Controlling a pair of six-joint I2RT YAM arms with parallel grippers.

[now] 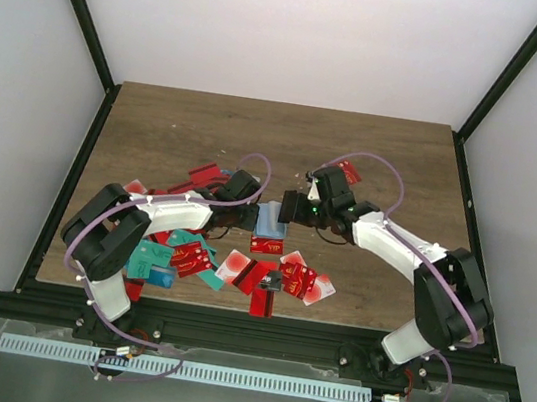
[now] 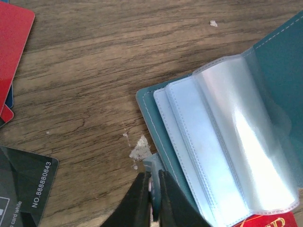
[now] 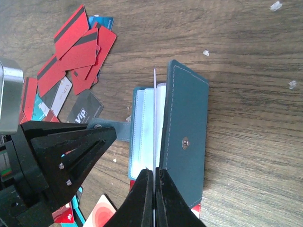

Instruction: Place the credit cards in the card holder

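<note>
Your left gripper (image 2: pixel 152 201) is pressed together on the strap tab (image 2: pixel 154 166) of the card holder (image 2: pixel 163 118). The holder lies open about the middle of the tabletop (image 1: pixel 178 127), somewhat nearer its near edge. The credit cards (image 1: pixel 190 255) are scattered from there toward the near-left corner. Your right gripper (image 3: pixel 154 189) pinches a thin leaf standing on edge over the open holder, most likely a clear sleeve (image 2: pixel 241 118).

Keep the tab pinned so the holder cannot slide, and lift the sleeve only enough to open its mouth. Pull harder and the whole holder may tip. Neither grip holds a card, I judge, so one hand must free itself to fetch one.

The left wrist view shows the sleeve's broad glossy face and the pale panels (image 2: pixel 189 142) beneath it. The right wrist view reduces the sleeve to a thin line, but shows the snap (image 3: pixel 185 141) on the cover and the loose cards beyond.
</note>
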